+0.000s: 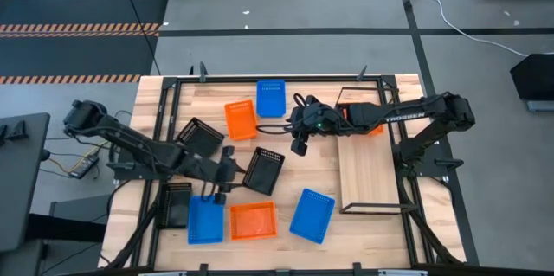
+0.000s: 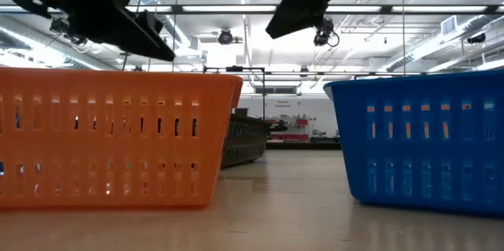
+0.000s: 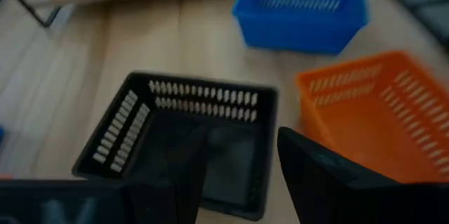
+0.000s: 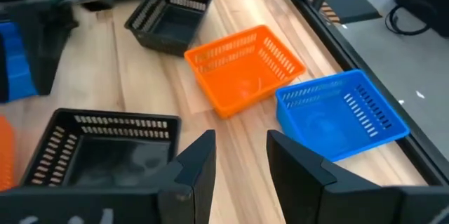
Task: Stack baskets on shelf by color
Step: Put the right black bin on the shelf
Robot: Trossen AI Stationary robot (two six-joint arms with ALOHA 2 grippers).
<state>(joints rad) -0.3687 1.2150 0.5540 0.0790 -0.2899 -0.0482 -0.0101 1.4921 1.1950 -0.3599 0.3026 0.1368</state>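
2 grippers open and empty: my left gripper (image 1: 220,191) hovers over the centre black basket (image 1: 264,170), shelf (image 1: 370,165) nearly bare, so I judge next is descend, pinch rim.

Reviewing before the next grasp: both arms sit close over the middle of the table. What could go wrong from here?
1. The left end effector and the right end effector, both open and empty, flank the same black basket; both reaching for it could mean a collision.
2. That basket lies skewed, so a grip on its rim may slip.
3. An orange basket on the shelf is partly hidden under the right arm and could be knocked.
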